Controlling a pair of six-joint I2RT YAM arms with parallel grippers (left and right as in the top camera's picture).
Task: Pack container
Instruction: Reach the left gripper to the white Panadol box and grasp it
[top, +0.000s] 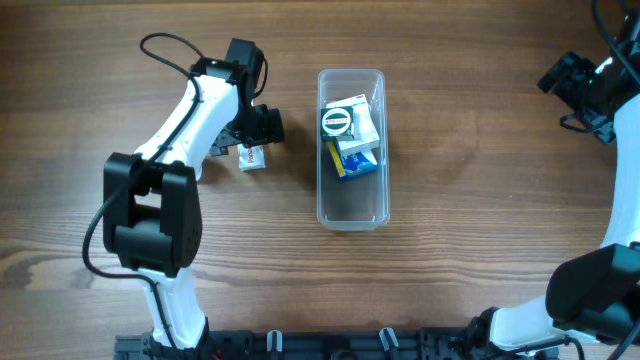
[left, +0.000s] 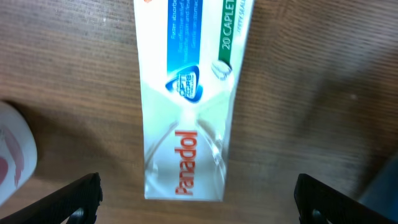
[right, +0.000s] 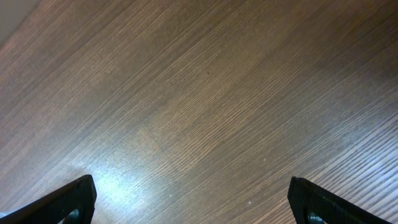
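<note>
Left claw (left: 199, 202) spread wide over the Panadol box (left: 186, 106), container just off to its right.

Its fingers (left: 78, 199) stand apart and flank the box's narrow width, nothing clamped yet; the box's long axis runs square to the line between them, which looks a fair line-up for a pinch. The clear container (top: 351, 205) sits mid-bench (top: 470, 200), long axis running away from the robot, small packs (top: 352, 135) crowding its far end and the near half bare, so room looks ample. Over bare wood, well apart at the far side, the right claw (right: 193, 199) also hangs spread; the left arm is plainly nearer.
</note>
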